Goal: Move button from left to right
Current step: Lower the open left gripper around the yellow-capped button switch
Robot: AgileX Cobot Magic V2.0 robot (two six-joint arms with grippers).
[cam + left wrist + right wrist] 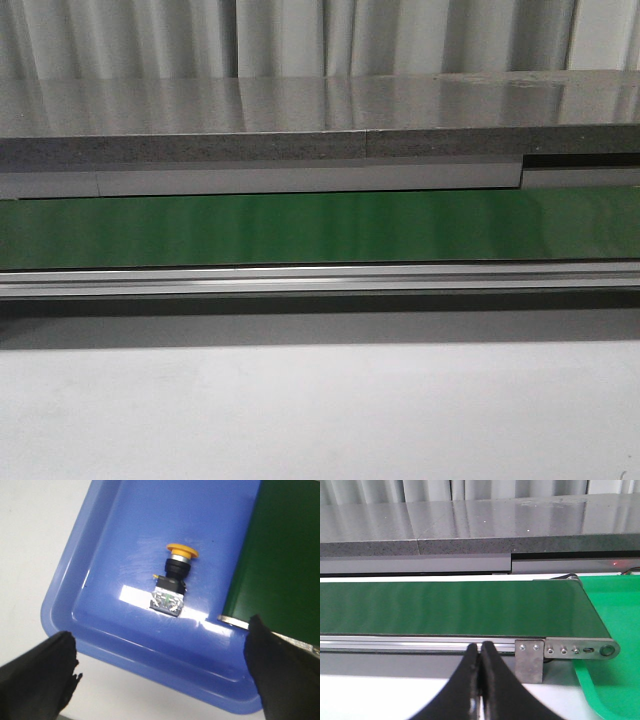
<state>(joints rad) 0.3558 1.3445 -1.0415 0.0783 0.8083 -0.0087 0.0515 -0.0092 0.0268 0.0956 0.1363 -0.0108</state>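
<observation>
The green conveyor belt (320, 228) is seen running across the front view behind the white table (320, 410), with neither arm nor the task's thing showing there. In the left wrist view a blue tray (100, 555) is lying on the white surface, one end of the belt just beside it. The button (172, 580) is lying on its side on the tray floor, the yellow-orange cap pointing away from the left claw (162, 672) and the terminal end with its green mark facing it. The left claw is being held with its fingers (40, 675) wide apart, above the near rim of the tray and touching nothing. The right claw (480, 680) is being held with its fingers pressed together and empty, in front of the belt's end roller and a green tray (615, 630) (only a corner is shown).

The button is judged to be light, rigid and hard-shelled, unlikely to be harmed by a firm pinch. The smooth round cap would probably slip or roll, so hold is better taken across the flat sides of the black body.
</observation>
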